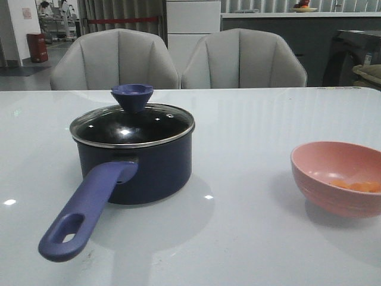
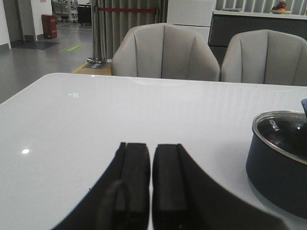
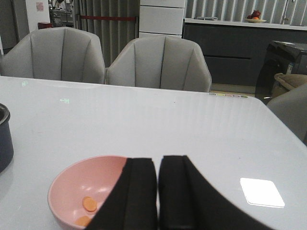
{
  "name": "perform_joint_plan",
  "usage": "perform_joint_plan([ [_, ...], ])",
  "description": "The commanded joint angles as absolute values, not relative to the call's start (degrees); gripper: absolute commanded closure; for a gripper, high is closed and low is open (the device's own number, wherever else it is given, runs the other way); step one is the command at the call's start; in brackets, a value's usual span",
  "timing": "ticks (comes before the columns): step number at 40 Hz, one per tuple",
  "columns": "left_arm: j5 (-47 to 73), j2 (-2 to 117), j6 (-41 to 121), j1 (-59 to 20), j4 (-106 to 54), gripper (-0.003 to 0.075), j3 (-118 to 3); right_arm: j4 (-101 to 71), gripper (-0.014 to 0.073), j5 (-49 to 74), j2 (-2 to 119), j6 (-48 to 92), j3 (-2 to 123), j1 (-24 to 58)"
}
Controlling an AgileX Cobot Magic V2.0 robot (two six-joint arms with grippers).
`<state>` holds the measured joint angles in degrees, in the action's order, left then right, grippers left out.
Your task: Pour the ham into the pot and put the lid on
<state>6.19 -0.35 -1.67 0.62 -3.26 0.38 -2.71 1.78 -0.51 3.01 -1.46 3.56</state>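
Lying in the pink bowl (image 3: 72, 191), ham (image 3: 89, 204) sits just beside the right hand (image 3: 158, 191) (clenched, empty).

A glossy white worktop (image 1: 256, 119) reflects ceiling light in small bright patches. Behind it stand 2 grey upholstered chairs (image 1: 116, 59), a white drawer cabinet (image 1: 192, 24) and a dark counter (image 1: 280, 33). Far left, grey floor (image 2: 43, 62) leads past curtains (image 2: 127, 19) to a red bin (image 2: 49, 25).

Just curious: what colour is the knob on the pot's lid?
Blue-purple, matching the handle; the knob shows best in the front view.
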Motion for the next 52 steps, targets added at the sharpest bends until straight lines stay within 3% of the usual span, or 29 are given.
perform_joint_plan([
  [1,1.36,-1.46,-1.84,0.56,-3.30,0.0565,2.18,-2.03,0.0403,-2.67,-1.58,2.97,-2.06,3.32],
  [36,0.76,-1.46,-1.84,0.56,-3.30,0.0565,2.18,-2.03,0.0403,-2.67,-1.58,2.97,-2.06,3.32],
  [48,-13.75,-1.46,-1.86,0.56,-1.94,0.0565,1.14,-2.03,0.0403,-2.67,-1.58,2.97,-2.06,3.32],
  [52,-10.95,-0.97,-2.64,0.56,-4.08,0.0565,-2.65,-2.03,0.0403,-2.67,-1.58,2.97,-2.06,3.32],
])
